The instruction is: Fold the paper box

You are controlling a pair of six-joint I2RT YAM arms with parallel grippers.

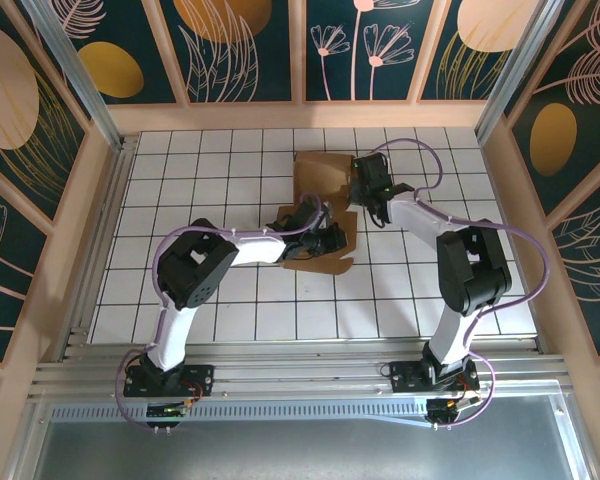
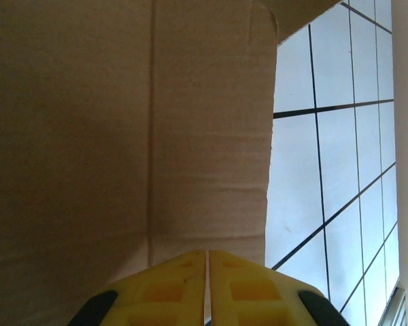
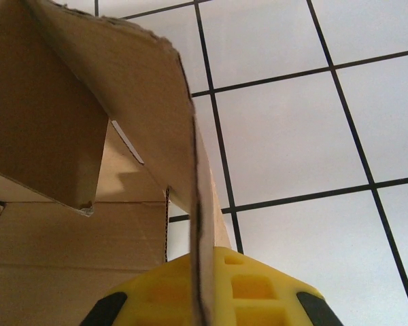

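Observation:
The brown paper box (image 1: pixel 318 172) lies partly folded in the middle of the white tiled table (image 1: pixel 200 180). My left gripper (image 1: pixel 332 240) sits on its near panel. In the left wrist view the yellow fingers (image 2: pixel 170 285) of the left gripper (image 2: pixel 207 252) are pressed together with a hairline slit between them, against a creased flap of the box (image 2: pixel 122 136). My right gripper (image 1: pixel 373 200) is at the box's right side. It (image 3: pixel 204 257) is shut on the edge of an upright wall of the box (image 3: pixel 122 75), which runs straight between its fingers.
Wooden rails and patterned panels (image 1: pixel 240 45) wall in the table on three sides. White tiles (image 3: pixel 292 136) lie open to the right of the box. Purple cables (image 1: pixel 525 250) loop from both arms.

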